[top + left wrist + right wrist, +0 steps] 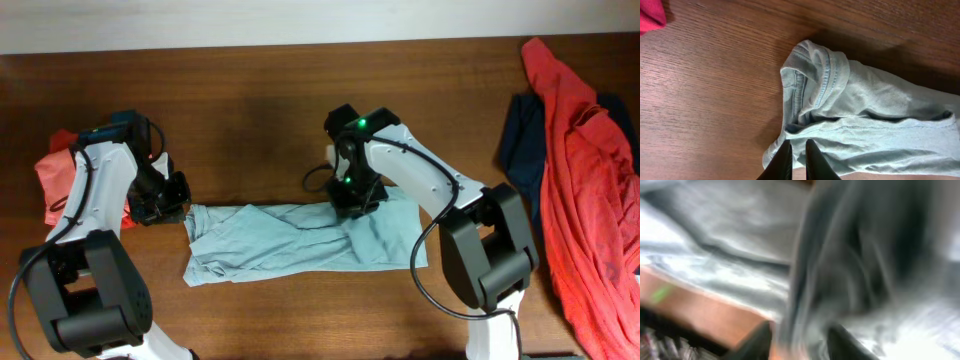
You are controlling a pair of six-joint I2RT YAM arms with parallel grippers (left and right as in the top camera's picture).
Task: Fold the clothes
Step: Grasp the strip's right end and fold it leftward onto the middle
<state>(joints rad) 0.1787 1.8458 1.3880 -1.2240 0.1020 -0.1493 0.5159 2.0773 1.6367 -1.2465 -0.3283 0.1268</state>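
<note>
The pale grey-blue T-shirt [290, 245] lies on the brown table [250, 100] as a long, crumpled band. My left gripper [170, 205] sits at its left end. In the left wrist view its fingers [797, 142] stand almost together over the shirt's [865, 110] lower left corner, a thin slit between them and no cloth bunched in it. My right gripper [355, 195] is a little above the shirt's upper right part. The right wrist view is blurred: its jaws [800, 327] stand apart, with grey cloth [740, 240] hanging loosely between them.
A coral-red garment [55, 175] lies bunched behind my left arm; its edge [650, 15] shows in the left wrist view. At the far right a coral-red tee [590, 200] lies over a navy piece [520, 140].
</note>
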